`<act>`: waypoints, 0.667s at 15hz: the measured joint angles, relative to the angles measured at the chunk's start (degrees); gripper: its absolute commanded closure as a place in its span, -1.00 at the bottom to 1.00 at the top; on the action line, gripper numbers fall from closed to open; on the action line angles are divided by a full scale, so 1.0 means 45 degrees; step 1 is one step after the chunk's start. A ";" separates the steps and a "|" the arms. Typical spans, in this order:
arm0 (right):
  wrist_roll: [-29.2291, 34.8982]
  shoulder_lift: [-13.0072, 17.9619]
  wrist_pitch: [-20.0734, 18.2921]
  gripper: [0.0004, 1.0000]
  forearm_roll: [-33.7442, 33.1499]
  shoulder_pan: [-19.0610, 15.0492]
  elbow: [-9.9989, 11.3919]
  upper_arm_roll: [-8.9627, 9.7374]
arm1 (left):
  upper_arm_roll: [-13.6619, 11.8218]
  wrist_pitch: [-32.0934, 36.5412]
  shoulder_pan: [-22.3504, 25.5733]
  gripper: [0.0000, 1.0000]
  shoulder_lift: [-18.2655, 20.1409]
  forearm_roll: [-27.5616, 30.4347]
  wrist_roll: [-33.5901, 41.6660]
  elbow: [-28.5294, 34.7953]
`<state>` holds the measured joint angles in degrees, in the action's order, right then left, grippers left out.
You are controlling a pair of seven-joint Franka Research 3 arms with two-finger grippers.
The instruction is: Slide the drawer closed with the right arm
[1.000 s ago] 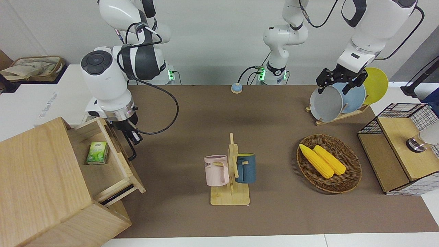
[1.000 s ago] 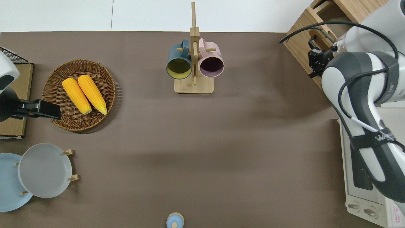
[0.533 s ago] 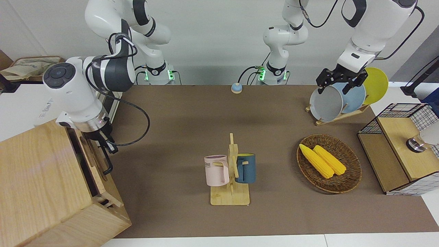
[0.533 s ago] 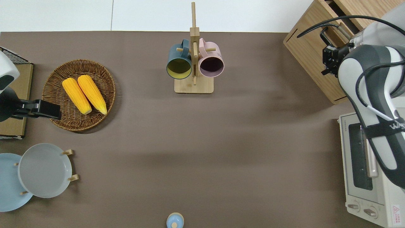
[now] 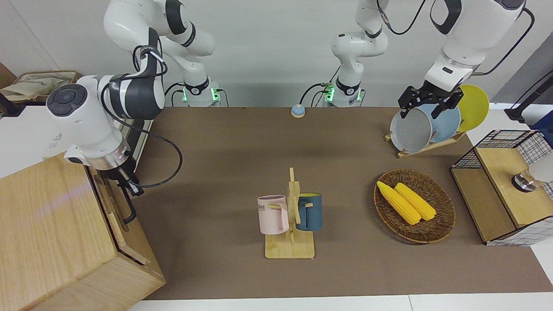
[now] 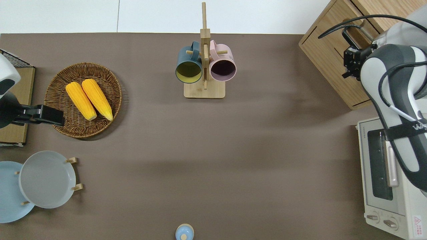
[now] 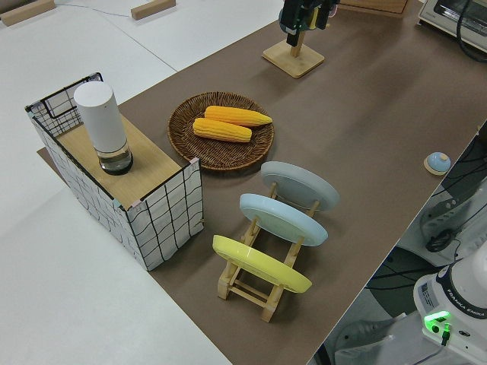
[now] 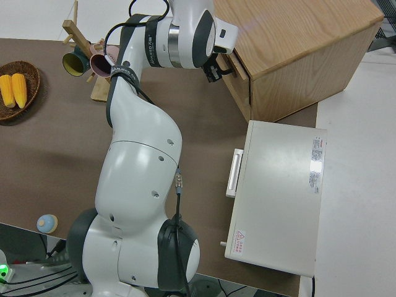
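Bench (image 5: 242, 142), brown-topped. Landmark: box (image 5: 56, 242), big, pale wood, at the right arm's end of the bench.

Right arm (image 5: 86, 116) reaches to the box front. Left arm parked.

Oven (image 6: 383, 186), white, beside the box, nearer the robots.

Drawer (image 5: 113, 206) sits pushed into the box, its front about flush with the box face; only a thin dark seam shows around it.

Handle (image 5: 128, 203), black loop, on the drawer front.

Right pincer (image 6: 352, 61) at the handle, touching the drawer front. Whether it is released or clenched cannot be told: fingers hidden by wrist and cable.
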<state>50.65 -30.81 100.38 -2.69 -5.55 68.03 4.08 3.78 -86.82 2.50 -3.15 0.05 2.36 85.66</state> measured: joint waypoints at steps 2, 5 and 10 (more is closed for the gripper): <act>-0.0012 -0.0034 -0.0047 1.00 -0.0001 -0.0001 -0.0056 0.0006 | 0.0000 0.0000 0.0000 -0.99 0.0000 0.0000 0.0000 0.0000; -0.0022 -0.0080 -0.0098 1.00 -0.0001 -0.0001 -0.0138 0.0017 | 0.0000 0.0000 0.0000 -0.99 0.0000 0.0000 0.0000 0.0000; -0.0054 -0.0108 -0.0099 1.00 -0.0004 0.0000 -0.0195 0.0039 | 0.0000 0.0000 0.0000 -0.99 0.0000 0.0000 0.0000 0.0000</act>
<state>50.41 -31.30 99.93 -2.71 -5.55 67.15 4.26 3.78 -86.82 2.50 -3.15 0.05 2.36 85.66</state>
